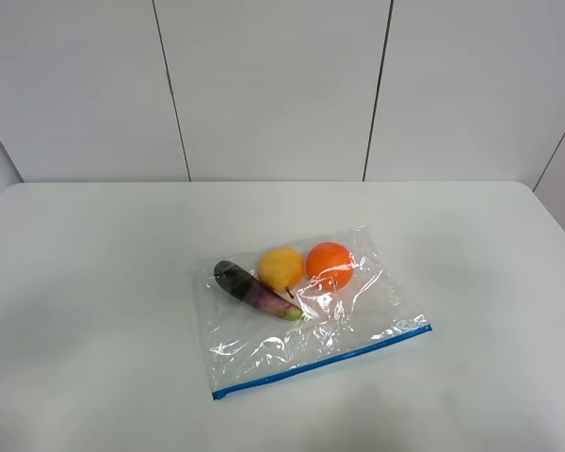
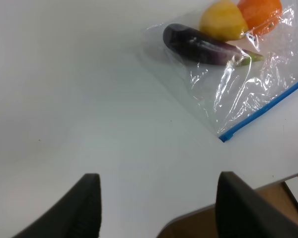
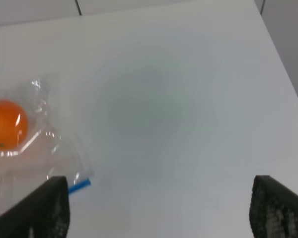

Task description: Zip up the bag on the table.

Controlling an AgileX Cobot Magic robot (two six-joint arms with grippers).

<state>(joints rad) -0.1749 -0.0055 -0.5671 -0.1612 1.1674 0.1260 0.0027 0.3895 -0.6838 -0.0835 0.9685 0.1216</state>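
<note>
Bag (image 1: 315, 320) flat on table (image 1: 94, 282) — untouched

**Clear zip bag lying flat on the white table**

The bag (image 1: 311, 315) is clear, crinkly plastic, lying flat and slightly askew near the middle of the table (image 1: 94, 282). Its thin blue zip strip (image 1: 325, 361) runs along the near edge. Inside, at the far end, sit an orange (image 1: 329, 263), a yellow fruit (image 1: 281, 267) beside it, and a dark purple eggplant (image 1: 250, 287) lying slantwise against the yellow fruit.
</note>
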